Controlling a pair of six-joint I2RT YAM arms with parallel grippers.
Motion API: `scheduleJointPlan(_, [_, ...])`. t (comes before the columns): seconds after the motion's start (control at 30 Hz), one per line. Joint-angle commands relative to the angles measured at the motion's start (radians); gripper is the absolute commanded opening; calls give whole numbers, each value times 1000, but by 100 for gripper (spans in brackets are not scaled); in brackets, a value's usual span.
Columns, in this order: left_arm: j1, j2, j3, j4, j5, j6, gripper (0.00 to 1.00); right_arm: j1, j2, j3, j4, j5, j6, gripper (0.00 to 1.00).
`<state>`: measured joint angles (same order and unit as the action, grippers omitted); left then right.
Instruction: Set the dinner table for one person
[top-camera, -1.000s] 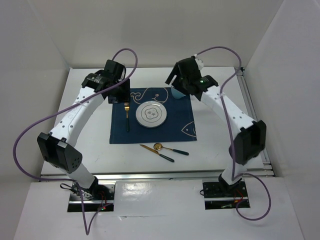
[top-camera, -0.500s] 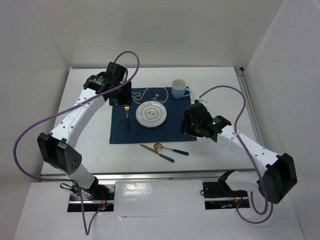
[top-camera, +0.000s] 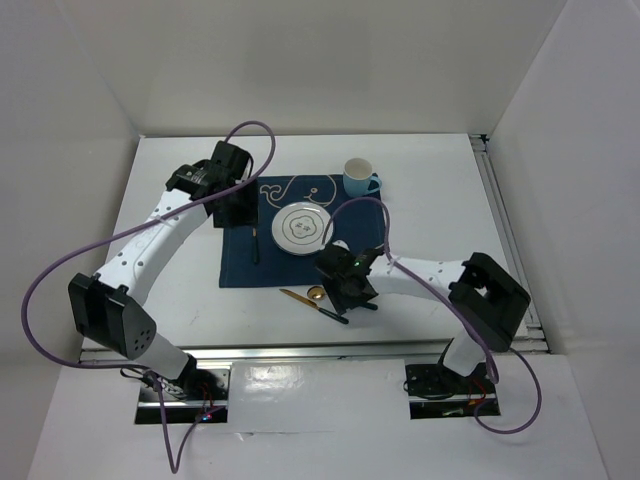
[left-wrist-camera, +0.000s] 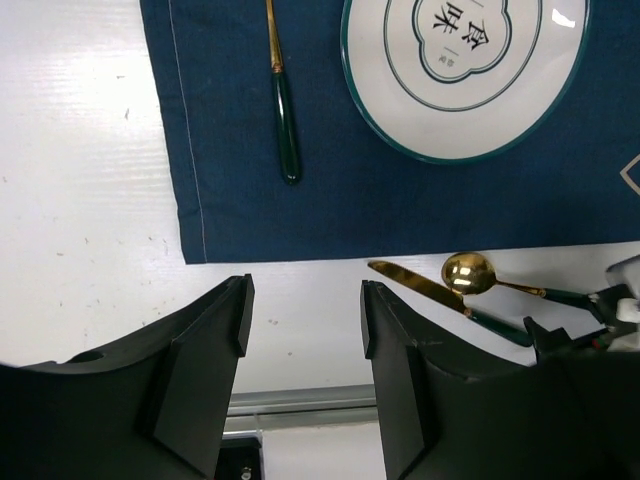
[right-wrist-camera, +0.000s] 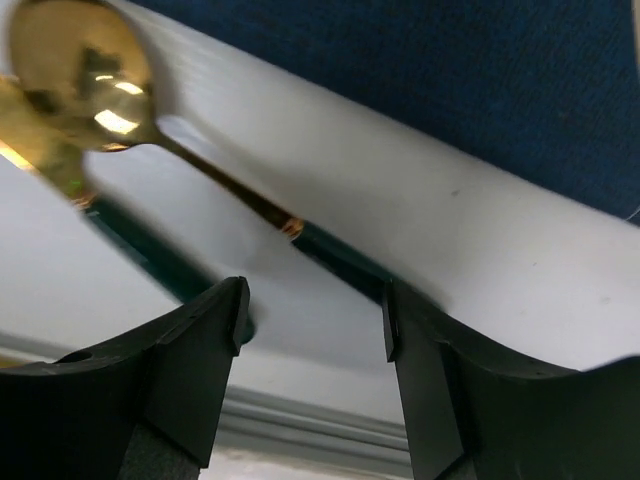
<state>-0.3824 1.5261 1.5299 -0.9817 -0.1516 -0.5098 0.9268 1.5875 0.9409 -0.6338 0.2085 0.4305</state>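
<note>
The white dinner table (top-camera: 170, 280) holds a navy whale placemat (top-camera: 240, 265) with a white plate (top-camera: 301, 227) in its middle. A gold fork with a green handle (top-camera: 255, 240) lies left of the plate. A blue cup (top-camera: 358, 177) stands at the placemat's back right corner. A gold knife (top-camera: 300, 298) and a gold spoon (top-camera: 316, 293) lie on the bare table in front of the placemat. My right gripper (top-camera: 345, 292) is open and low over the spoon's green handle (right-wrist-camera: 340, 255), its fingers either side of it. My left gripper (top-camera: 240, 205) is open and empty, above the placemat's back left part.
Silver rails run along the table's front edge (top-camera: 300, 350) and right edge (top-camera: 500, 200). White walls close in the back and both sides. In the left wrist view the plate (left-wrist-camera: 465, 70), fork (left-wrist-camera: 285, 100), knife (left-wrist-camera: 410, 283) and spoon (left-wrist-camera: 470, 272) show.
My right arm left the cup at the placemat's back right corner and swung forward and down to the spoon in front of the placemat. My left gripper barely moved.
</note>
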Motion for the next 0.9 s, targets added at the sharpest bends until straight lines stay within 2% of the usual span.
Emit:
scheduleJointPlan(0.0, [-4,-43,10,25,-3,-15,64,0,22,38,77,62,-117,67])
scheduleJointPlan(0.13, [5,-43,22,11,-12,-15,64,-9,60,29,132,26,-148,67])
scheduleJointPlan(0.4, [5,-34,22,2,-12,-6,64,-9,43,-39,240,-168,-240,41])
scheduleJointPlan(0.57, [5,-34,33,2,-12,-6,64,-9,-7,-30,214,-230,-262,16])
scheduleJointPlan(0.6, [5,-34,33,2,-3,-6,64,-9,-24,-12,197,-230,-262,0])
scheduleJointPlan(0.87, [5,-53,24,2,-16,-33,64,-9,-191,85,1,-170,-283,0])
